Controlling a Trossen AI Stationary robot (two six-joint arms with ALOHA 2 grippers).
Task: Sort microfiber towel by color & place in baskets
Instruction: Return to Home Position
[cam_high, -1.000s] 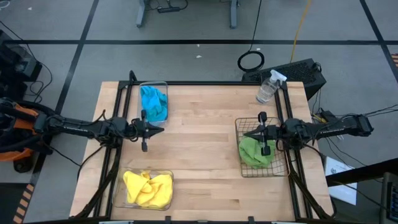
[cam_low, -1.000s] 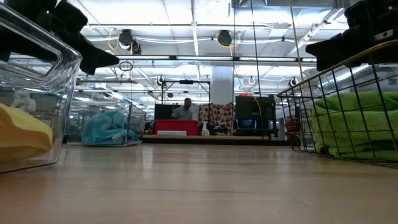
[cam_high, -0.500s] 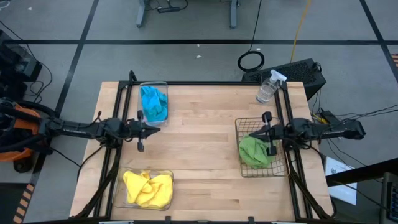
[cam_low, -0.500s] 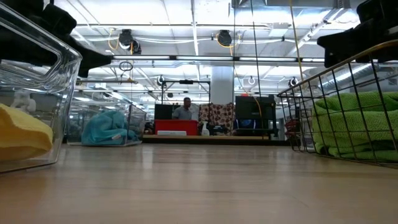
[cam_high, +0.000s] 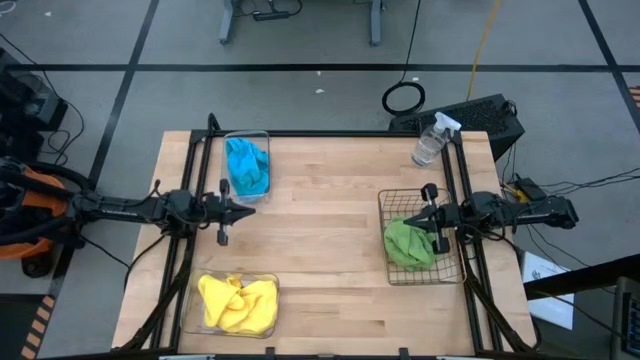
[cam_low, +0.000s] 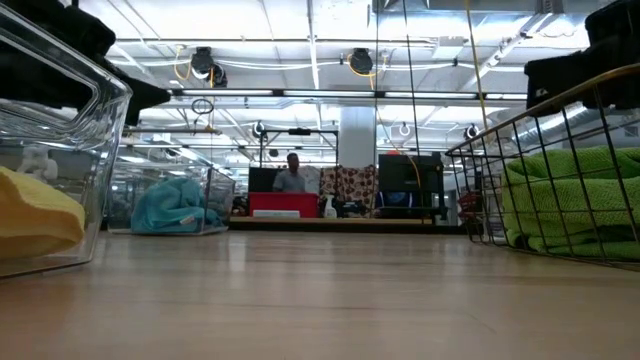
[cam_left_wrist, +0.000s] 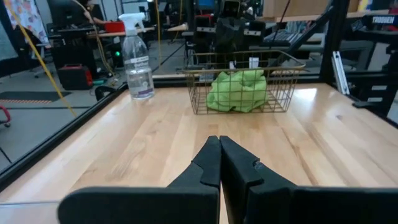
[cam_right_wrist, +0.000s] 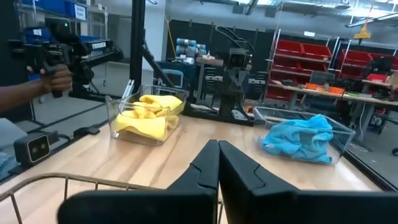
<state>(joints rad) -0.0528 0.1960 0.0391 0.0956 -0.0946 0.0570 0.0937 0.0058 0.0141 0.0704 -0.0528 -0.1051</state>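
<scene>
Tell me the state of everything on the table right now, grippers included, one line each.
Left gripper: shut, empty, above the table.
Right gripper: shut, empty, above the wire basket.
Blue towels: crumpled in the back clear tub.
Yellow towels: crumpled in the front clear tub.
Green towels: crumpled in the wire basket.
Spray bottle: upright, at the table's back right corner.

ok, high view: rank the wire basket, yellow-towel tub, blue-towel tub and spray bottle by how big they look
1. wire basket, largest footprint
2. yellow-towel tub, a little wider than the basket but shorter
3. blue-towel tub, clearly smaller
4. spray bottle, smallest
</scene>
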